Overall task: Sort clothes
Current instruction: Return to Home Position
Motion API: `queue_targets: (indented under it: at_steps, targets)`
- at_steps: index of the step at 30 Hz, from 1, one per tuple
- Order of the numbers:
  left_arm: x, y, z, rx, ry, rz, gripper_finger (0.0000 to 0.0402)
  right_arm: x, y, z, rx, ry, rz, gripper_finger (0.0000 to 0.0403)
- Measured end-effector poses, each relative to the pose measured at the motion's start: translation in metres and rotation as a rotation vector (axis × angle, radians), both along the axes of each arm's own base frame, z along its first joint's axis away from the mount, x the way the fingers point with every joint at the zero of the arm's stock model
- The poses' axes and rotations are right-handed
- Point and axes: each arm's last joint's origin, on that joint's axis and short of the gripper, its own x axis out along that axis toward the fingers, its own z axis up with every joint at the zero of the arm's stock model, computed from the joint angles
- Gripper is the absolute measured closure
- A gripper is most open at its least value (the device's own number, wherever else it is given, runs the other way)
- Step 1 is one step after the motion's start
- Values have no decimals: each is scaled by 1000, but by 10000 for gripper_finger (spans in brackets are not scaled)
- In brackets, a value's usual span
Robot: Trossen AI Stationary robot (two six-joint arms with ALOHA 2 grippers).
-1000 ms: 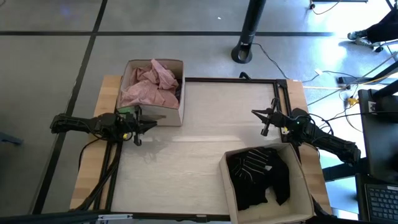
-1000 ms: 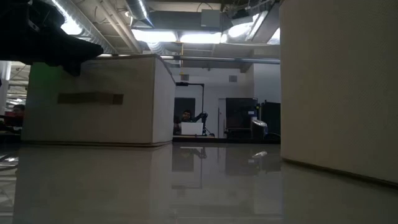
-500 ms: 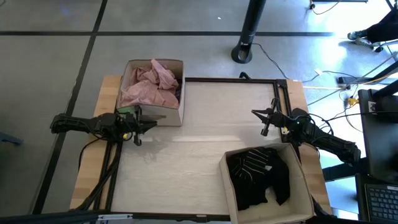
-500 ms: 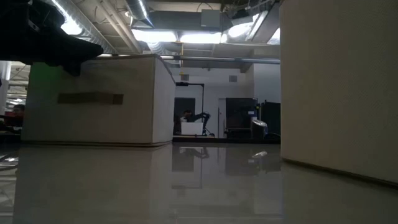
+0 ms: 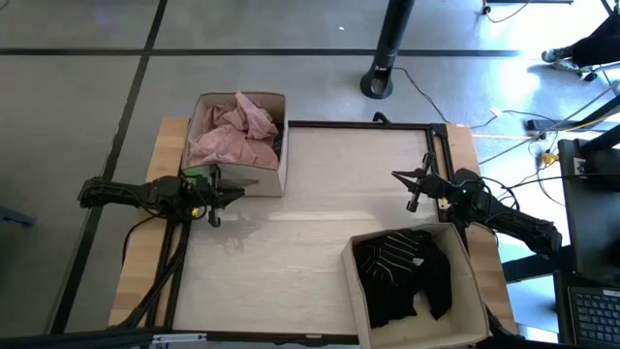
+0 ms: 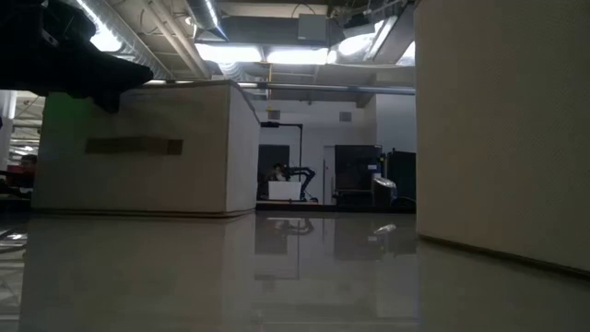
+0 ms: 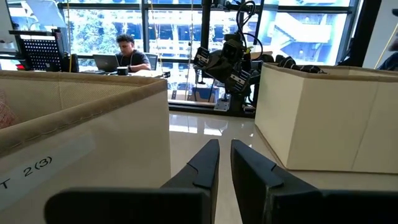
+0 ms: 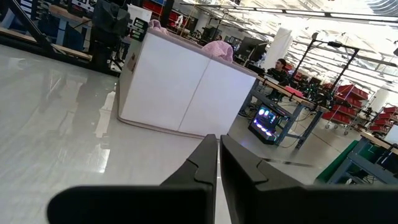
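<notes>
The left gripper (image 5: 247, 182) hangs over the left edge of the worktop (image 5: 320, 184), just beside the near wall of the tan box (image 5: 275, 107) in the far left corner. It points across the worktop towards the other arm. Its jaws are almost together, with only a thin slit between the fingers (image 7: 205, 165), and they hold nothing. Pink clothes (image 5: 232, 134) fill this box in a crumpled heap that rises above its rim.

The right gripper (image 5: 399, 177) hangs over the right side of the worktop, pointing back at the left one, well apart from it. Its jaws are together and empty. Just beside it, in the near right corner, stands a second tan box (image 5: 354, 291). Black clothes with white stripes (image 5: 402, 271) lie in it, rising slightly above the rim.

The pale middle of the worktop lies between the two boxes. In the low view the left arm (image 6: 74, 55) shows dark in front of the far box.
</notes>
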Motion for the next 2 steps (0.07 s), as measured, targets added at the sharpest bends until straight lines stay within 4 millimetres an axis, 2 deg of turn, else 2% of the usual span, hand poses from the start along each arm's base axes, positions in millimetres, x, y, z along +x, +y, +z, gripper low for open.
queue_targets:
  at_steps: [2]
  targets:
    - [0,0,0,0,0,0,370,0,0,0,0,0,0,382]
